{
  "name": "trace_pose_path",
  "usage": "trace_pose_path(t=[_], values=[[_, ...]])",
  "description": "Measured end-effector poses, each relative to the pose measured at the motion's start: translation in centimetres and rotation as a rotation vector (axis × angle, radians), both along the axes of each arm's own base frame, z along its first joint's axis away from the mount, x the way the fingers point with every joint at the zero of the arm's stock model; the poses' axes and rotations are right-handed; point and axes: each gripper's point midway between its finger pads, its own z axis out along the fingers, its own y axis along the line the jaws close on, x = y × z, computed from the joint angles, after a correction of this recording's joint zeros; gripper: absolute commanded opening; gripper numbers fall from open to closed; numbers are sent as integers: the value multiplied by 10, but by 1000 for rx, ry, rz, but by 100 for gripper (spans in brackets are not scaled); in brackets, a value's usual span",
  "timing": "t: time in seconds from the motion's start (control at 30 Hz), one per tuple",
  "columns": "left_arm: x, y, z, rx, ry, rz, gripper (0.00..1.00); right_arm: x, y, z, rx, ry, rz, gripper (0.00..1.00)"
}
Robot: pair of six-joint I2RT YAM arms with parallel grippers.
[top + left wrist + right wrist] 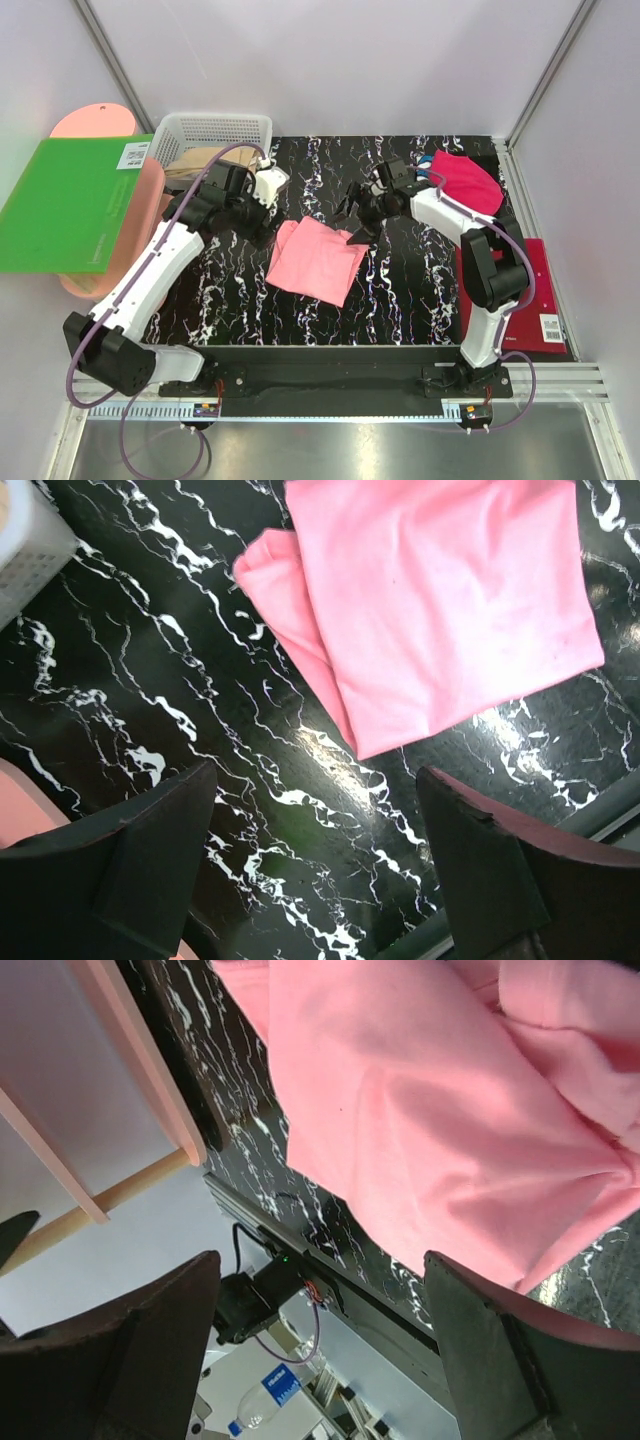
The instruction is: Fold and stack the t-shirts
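The light salmon-pink t-shirt (313,258) lies folded into a rough rectangle in the middle of the black marbled table. It also fills the top of the left wrist view (440,610) and the right wrist view (450,1110). The magenta t-shirt (468,180) lies bunched at the back right, with a sliver of blue cloth (429,164) at its left edge. My left gripper (262,225) is open and empty just left of the pink shirt, above bare table (315,850). My right gripper (355,220) is open and empty, above the shirt's far right corner (320,1340).
A white basket (215,130) holding brown material stands at the back left. A green board (70,205) lies on a pink board (140,215) at the left. A dark-red board (545,300) lies at the right edge. White walls enclose the table.
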Motion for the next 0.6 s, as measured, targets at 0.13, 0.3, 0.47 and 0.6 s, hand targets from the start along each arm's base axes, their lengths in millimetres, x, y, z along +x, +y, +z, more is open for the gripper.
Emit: trace_pose_path(t=[0.13,0.3,0.47,0.6], values=[[-1,1,-3,7,16,11,87,-17,9,-23,-1,41,41,90],[-4,4,-11,23,45,20,87,-47,2,-88,-43,210,74,94],[-3,5,-11,28,44,23,87,-55,1,-86,-10,216,95,97],[-5,2,-11,17,50,12,87,-65,-8,-82,-69,184,107,100]])
